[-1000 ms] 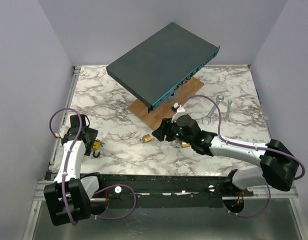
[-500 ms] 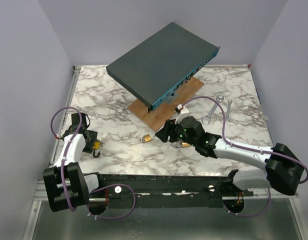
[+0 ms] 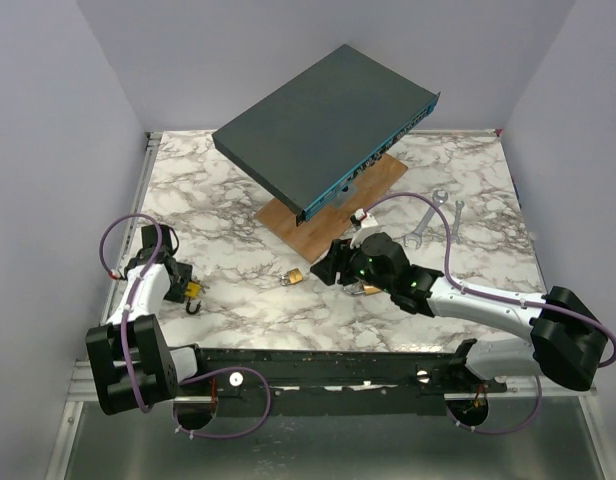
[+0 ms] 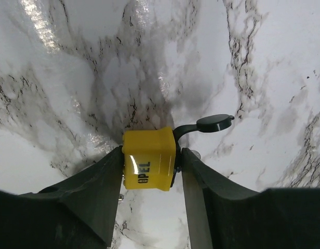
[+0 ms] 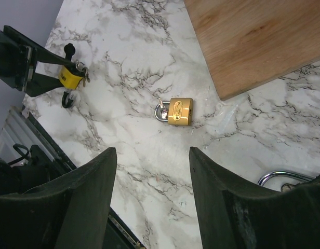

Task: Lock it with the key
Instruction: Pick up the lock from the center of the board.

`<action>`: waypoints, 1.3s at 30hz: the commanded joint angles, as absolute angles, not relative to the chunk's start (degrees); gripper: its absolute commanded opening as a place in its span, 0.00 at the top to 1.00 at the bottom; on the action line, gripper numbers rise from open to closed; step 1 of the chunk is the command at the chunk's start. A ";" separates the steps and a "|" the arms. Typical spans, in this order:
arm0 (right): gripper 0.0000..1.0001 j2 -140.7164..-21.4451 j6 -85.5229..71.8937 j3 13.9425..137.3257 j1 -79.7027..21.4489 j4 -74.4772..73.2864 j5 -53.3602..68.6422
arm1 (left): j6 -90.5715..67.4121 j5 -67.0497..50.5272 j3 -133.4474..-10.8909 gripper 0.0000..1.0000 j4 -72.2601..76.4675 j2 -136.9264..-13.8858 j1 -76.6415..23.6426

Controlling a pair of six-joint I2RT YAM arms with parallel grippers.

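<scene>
- Right arm has shifted slightly to the right vs 1 s ago; left arm's lower link has moved up in the top view, and its tip has barely moved.
- Left fingers pinch the yellow padlock by its sides, low over the bench near the left edge; black shackle sticks out.
- Right fingers are spread, nothing between them, hovering above the brass padlock.
- Brass padlock lies flat mid-bench, just off the wooden board corner.
- 2 wrenches lie on the right.
- Can't make out a key.
</scene>
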State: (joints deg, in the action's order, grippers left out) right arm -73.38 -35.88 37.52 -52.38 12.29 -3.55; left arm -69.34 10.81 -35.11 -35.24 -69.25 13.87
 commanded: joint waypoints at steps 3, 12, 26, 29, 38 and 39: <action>0.40 -72.69 -35.14 37.19 -51.94 11.23 -2.31 | -69.17 9.79 -34.71 0.75 -33.17 -70.28 14.40; 0.35 -72.15 -32.67 39.38 -51.94 10.23 1.79 | -61.71 4.41 -32.92 1.00 -34.45 -60.33 14.24; 0.24 -78.26 -30.65 41.25 -53.92 23.95 14.08 | -50.11 -0.69 -39.53 1.00 -41.23 -47.56 -8.12; 0.24 -79.69 -30.25 41.53 -54.23 26.87 15.00 | -48.99 -1.93 -41.60 1.00 -41.05 -47.29 -15.48; 0.22 -77.71 -31.42 37.82 -55.02 35.04 14.49 | -48.24 -1.30 -47.94 1.00 -40.78 -46.91 -34.73; 0.21 -77.22 -31.78 37.29 -55.27 35.98 14.06 | -48.46 -1.04 -48.59 1.00 -40.62 -47.01 -36.57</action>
State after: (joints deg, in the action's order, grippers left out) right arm -79.40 -31.44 39.70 -54.30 29.32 13.89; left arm -49.06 -0.78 -44.91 -41.60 -48.05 -30.35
